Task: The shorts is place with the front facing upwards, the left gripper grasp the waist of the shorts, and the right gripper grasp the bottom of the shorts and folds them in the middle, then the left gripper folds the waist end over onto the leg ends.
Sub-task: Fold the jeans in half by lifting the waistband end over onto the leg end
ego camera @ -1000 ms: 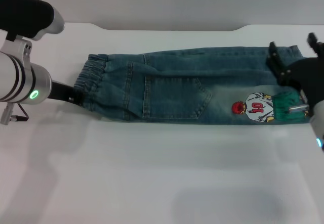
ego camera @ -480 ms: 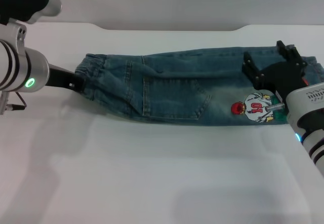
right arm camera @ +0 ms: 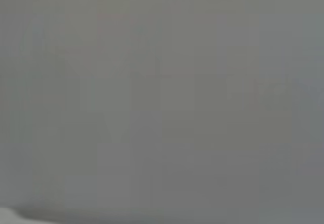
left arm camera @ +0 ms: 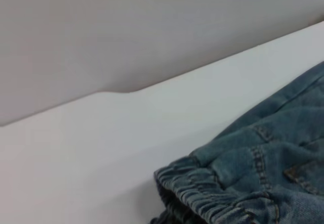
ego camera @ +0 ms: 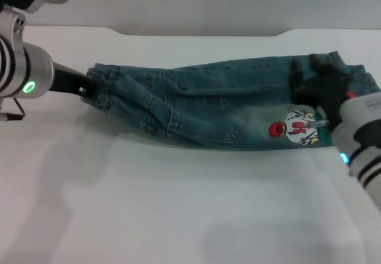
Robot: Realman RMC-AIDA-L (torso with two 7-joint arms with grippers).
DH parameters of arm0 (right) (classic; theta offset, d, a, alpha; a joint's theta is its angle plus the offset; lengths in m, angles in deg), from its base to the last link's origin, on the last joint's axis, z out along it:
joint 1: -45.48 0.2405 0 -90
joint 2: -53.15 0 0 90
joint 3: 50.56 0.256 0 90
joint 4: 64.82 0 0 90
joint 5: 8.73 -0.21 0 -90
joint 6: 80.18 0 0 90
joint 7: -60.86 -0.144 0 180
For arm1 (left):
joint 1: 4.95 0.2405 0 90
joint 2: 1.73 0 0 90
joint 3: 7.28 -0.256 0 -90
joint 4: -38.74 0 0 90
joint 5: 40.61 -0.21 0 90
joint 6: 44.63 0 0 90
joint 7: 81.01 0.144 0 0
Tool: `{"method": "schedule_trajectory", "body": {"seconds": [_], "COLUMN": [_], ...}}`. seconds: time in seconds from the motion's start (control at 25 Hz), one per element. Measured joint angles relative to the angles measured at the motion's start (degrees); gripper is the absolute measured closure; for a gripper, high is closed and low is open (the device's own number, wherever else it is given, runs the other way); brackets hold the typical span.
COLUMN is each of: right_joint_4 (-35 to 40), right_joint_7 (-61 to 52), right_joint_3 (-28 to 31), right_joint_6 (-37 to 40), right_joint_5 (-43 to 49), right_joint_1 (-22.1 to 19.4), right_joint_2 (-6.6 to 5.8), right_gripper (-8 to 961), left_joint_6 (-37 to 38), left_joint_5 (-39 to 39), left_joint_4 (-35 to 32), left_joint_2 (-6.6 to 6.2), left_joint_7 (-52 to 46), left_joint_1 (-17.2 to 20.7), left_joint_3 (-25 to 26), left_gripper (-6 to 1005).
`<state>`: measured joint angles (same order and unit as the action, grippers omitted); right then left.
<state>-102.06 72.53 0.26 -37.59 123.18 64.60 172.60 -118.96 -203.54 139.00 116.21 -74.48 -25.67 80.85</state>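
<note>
Two end effectors: both are seen at opposite ends of the denim shorts [ego camera: 226, 106], which are stretched lengthwise across the white surface [ego camera: 178, 204].
Left end effector [ego camera: 89, 90]: pinched on the waist [ego camera: 104, 85], which is bunched and pulled toward the robot's left.
Waist in left wrist view: the ruffled elastic band [left arm camera: 202, 193] is seen close up, lifted off the surface.
Cartoon patch [ego camera: 296, 127]: sewn on the near leg, beside the right arm.
Right end effector [ego camera: 318, 85]: placed over the bottom of the shorts [ego camera: 357, 76]; fingers open, but how far and whether they are moving cannot be told, being blurred.
</note>
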Motion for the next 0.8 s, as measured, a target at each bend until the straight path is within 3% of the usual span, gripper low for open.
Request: {"method": "schedule_trajectory", "body": {"seconds": [0.28,0.52,0.8], "right_joint_4": [5.05,5.03,4.8], "right_joint_7": [-8.33,-9.08,-11.84], "right_joint_3": [-8.83,-11.54,-12.46], "right_joint_6": [-2.95,-6.19,-8.92], "right_joint_5": [-0.09,-0.09,-0.09], "right_joint_1": [7.74,9.82,10.17], "right_joint_2": [0.36,0.44,0.44], "right_gripper": [803,932,929], "left_joint_6": [-1.34,-2.1,-2.33], "left_joint_5": [-0.11,0.07,-0.01], "left_joint_4": [4.1,6.88,8.17], "left_joint_2": [0.0,0.0,0.0], "left_joint_7": [0.0,0.2,0.36], "left_joint_1": [0.75,1.12,1.14], "left_joint_3": [0.11,0.12,0.12], "left_gripper": [963,963,963]}}
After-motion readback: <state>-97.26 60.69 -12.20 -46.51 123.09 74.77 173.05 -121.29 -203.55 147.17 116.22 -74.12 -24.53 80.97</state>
